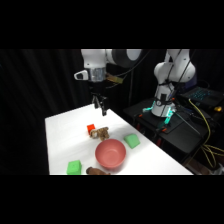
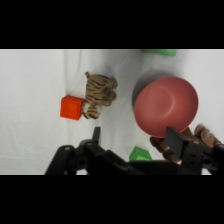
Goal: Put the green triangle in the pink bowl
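Note:
The green triangle [image 1: 132, 141] lies on the white table just right of the pink bowl [image 1: 110, 153]. In the wrist view only a strip of the green triangle [image 2: 158, 51] shows at the top edge, above the pink bowl [image 2: 166, 106]. My gripper [image 1: 100, 106] hangs open and empty over the far part of the table, well behind the bowl and the triangle. Seen from the wrist, my gripper [image 2: 135, 139] has its fingers spread wide with nothing between them.
A red block [image 1: 91, 129] and a striped tiger toy [image 1: 101, 133] sit between gripper and bowl. A brighter green cube [image 1: 74, 167] and a brown object [image 1: 97, 171] lie at the table's front. The cube [image 2: 140, 154] peeks out behind the gripper's linkage.

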